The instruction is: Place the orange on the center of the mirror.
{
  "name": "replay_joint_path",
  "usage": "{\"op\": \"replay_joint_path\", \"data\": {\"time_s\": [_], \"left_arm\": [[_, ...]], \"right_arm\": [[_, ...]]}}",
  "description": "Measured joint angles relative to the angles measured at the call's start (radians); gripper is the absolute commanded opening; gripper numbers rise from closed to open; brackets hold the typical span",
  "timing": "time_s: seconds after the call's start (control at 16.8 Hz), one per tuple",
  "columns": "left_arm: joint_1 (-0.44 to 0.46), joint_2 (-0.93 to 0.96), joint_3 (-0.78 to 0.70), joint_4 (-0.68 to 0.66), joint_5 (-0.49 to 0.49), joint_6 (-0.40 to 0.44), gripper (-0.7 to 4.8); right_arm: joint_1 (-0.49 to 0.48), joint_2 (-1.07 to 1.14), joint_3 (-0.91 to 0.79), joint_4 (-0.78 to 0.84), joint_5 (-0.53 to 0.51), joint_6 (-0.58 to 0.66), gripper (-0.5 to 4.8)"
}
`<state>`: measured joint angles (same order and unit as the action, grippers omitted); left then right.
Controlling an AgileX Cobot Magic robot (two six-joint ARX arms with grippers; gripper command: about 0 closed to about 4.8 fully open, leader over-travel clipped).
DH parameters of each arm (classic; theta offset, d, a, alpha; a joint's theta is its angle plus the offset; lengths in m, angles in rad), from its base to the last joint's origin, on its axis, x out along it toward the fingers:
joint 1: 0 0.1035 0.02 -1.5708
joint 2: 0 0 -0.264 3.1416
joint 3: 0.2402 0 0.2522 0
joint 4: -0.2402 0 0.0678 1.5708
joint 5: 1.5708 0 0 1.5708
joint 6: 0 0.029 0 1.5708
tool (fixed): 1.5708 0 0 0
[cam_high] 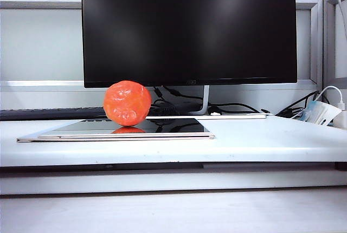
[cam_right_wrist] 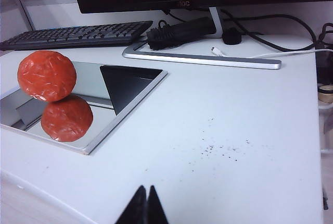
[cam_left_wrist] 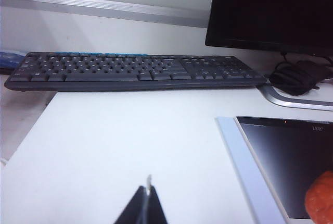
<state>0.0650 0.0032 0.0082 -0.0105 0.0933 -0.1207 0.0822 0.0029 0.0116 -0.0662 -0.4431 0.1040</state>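
The orange (cam_high: 127,103) is a bumpy, glossy reddish ball that rests on the mirror (cam_high: 179,130), a thin flat panel with a pale rim on the white table. Its reflection shows in the glass beneath it. In the right wrist view the orange (cam_right_wrist: 46,76) stands on the mirror (cam_right_wrist: 132,97) above its reflection. The left wrist view catches only an edge of the orange (cam_left_wrist: 320,199) on the mirror (cam_left_wrist: 291,161). My left gripper (cam_left_wrist: 146,188) is shut on a small pale scrap over bare table, apart from the mirror. My right gripper (cam_right_wrist: 145,187) is shut and empty, also apart from it. Neither gripper appears in the exterior view.
A big black monitor (cam_high: 188,27) stands behind the mirror on a silver foot (cam_right_wrist: 203,60). A black keyboard (cam_left_wrist: 130,70) lies at the back left. Black cables (cam_high: 179,100) run under the monitor, and a white charger (cam_high: 340,118) sits at the far right.
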Motion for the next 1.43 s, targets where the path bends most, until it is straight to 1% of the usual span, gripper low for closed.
{"op": "replay_joint_path", "data": {"time_s": [0.53, 0.59, 0.65, 0.77, 0.83, 0.89, 1.01, 1.07, 1.43], "left_arm": [[0.002, 0.0, 0.0, 0.0, 0.0, 0.0, -0.05], [0.002, 0.0, 0.0, 0.0, 0.0, 0.0, -0.05], [0.002, 0.0, 0.0, 0.0, 0.0, 0.0, -0.05], [0.002, 0.0, 0.0, 0.0, 0.0, 0.0, -0.05], [0.002, 0.0, 0.0, 0.0, 0.0, 0.0, -0.05], [0.002, 0.0, 0.0, 0.0, 0.0, 0.0, -0.05], [0.002, 0.0, 0.0, 0.0, 0.0, 0.0, -0.05], [0.002, 0.0, 0.0, 0.0, 0.0, 0.0, -0.05], [0.002, 0.0, 0.0, 0.0, 0.0, 0.0, -0.05]], "right_arm": [[0.0, 0.0, 0.0, 0.0, 0.007, -0.006, 0.0], [0.0, 0.0, 0.0, 0.0, 0.061, -0.034, 0.0], [0.0, 0.0, 0.0, -0.002, 0.196, -0.069, 0.0], [0.0, 0.0, 0.0, -0.006, 0.373, -0.079, 0.0], [0.0, 0.0, 0.0, -0.005, 0.441, -0.079, 0.0], [0.0, 0.0, 0.0, -0.005, 0.476, -0.079, 0.0], [0.0, 0.0, 0.0, -0.005, 0.516, -0.082, 0.0], [0.0, 0.0, 0.0, -0.005, 0.52, -0.083, 0.0], [0.0, 0.0, 0.0, -0.005, 0.51, -0.078, 0.0]]}}
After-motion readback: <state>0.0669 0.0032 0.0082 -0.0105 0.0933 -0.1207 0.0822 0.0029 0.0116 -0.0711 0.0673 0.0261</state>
